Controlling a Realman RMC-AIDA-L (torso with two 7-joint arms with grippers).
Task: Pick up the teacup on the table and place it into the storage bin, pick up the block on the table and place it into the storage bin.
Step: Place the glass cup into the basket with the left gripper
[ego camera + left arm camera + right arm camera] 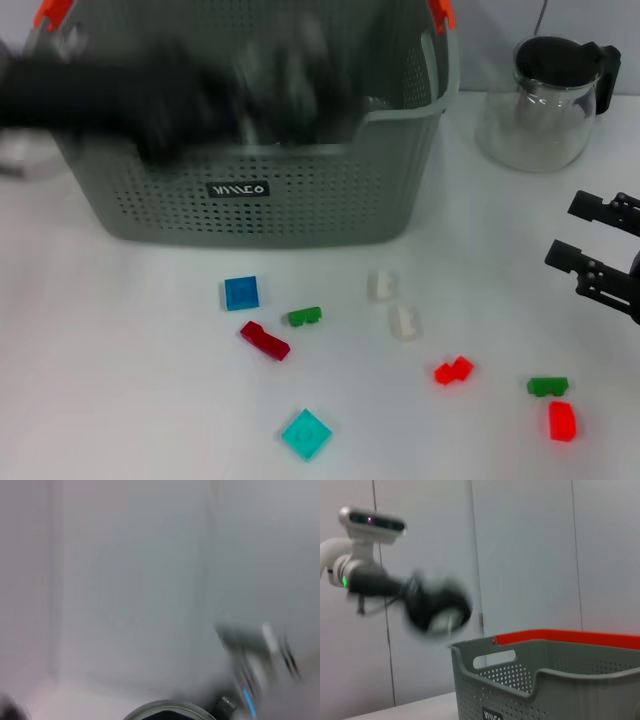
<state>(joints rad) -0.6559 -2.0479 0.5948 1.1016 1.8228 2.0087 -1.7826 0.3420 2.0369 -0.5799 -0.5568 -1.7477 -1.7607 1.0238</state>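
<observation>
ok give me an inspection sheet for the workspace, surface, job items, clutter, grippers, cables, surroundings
Surface: white table, scattered with small pieces.
Job's things: storage bin at the back, grey-green and perforated, orange corner clips; teacup cannot be made out; blue block, teal block, dark red block, green blocks, red blocks and clear blocks lie in front of the bin.
Clutter: glass jug with black lid, right of the bin.
Grippers: left gripper blurred over the bin, contents hidden; right gripper at the table's right edge, fingers apart, holding nothing.
Cables: a dark cable loops under the left arm.
Surroundings: grey panelled wall.
</observation>
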